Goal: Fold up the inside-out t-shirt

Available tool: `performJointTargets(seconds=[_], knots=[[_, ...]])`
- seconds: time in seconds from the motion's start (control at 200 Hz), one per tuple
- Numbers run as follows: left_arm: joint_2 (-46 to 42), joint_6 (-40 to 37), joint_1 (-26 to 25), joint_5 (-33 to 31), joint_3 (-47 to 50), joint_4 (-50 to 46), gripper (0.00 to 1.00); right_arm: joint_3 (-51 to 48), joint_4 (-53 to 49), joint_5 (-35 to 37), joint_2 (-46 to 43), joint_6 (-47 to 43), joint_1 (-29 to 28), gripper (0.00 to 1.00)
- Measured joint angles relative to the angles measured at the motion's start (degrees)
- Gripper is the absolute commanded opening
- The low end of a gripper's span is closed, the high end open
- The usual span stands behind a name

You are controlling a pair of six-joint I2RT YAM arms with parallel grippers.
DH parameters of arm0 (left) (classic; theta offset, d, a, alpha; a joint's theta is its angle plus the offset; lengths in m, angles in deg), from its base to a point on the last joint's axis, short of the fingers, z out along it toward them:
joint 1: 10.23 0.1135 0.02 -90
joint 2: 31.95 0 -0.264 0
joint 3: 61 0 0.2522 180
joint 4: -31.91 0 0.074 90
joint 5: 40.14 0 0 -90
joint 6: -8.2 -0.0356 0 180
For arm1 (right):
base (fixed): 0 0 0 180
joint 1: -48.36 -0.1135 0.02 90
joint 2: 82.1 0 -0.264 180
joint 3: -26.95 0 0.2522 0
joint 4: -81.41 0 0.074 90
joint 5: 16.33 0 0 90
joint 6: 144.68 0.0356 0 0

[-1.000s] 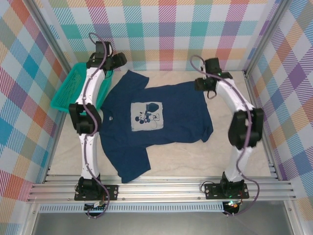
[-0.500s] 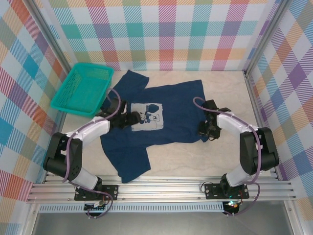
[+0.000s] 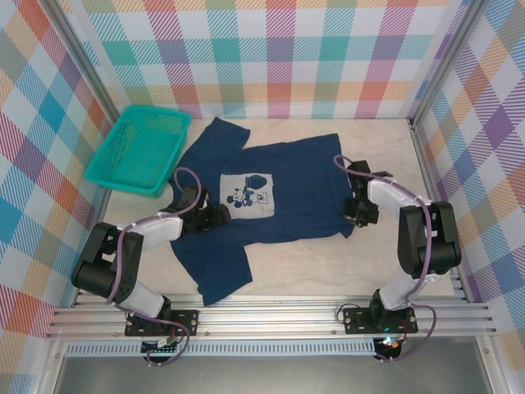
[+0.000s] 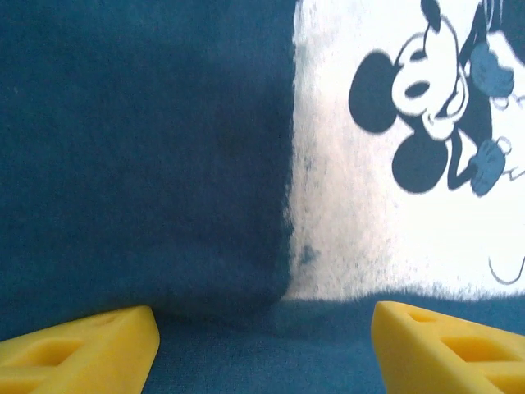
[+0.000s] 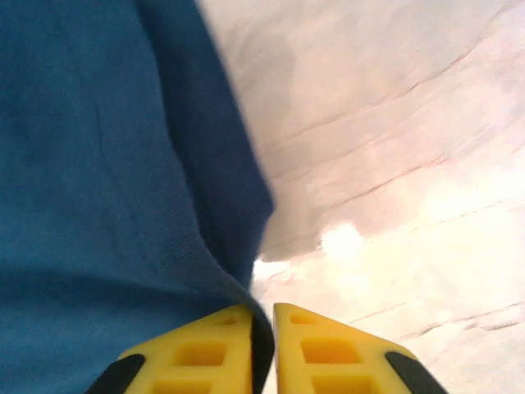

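robot test cell, aluminium frame (image 3: 271, 316), plaid backdrop walls (image 3: 279, 57)

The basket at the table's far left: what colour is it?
Teal; the basket shows best in the top external view.

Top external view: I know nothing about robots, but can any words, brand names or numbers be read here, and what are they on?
No text can be read anywhere.
The t-shirt has a pale square print of a cartoon mouse: a picture, with no legible words or numbers.
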Motion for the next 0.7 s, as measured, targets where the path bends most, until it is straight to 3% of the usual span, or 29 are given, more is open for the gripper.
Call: performJointTargets(seconds=[0.21,0.39,0.56,0.63,0.7], knots=[[0.2,0.7,2.1,0.9,2.1,6.1,0.71,5.2,-3.3,6.3,3.8,-3.1,1.8,0.03],[0.2,1.3,2.7,1.7,2.5,7.3,0.7,11.8,-5.9,11.2,4.9,-6.3,1.9,0.04],[0.3,1.3,2.7,1.6,2.5,7.6,0.7,16.3,-6.6,12.2,4.9,-8.3,2.1,0.25],[0.3,1.3,2.8,1.7,2.5,7.6,0.7,14.8,-6.1,9.5,4.2,-8.0,2.3,0.37],[0.4,1.3,2.8,1.7,2.5,7.6,0.7,10.5,-5.1,5.2,1.7,-7.0,2.2,0.42]])
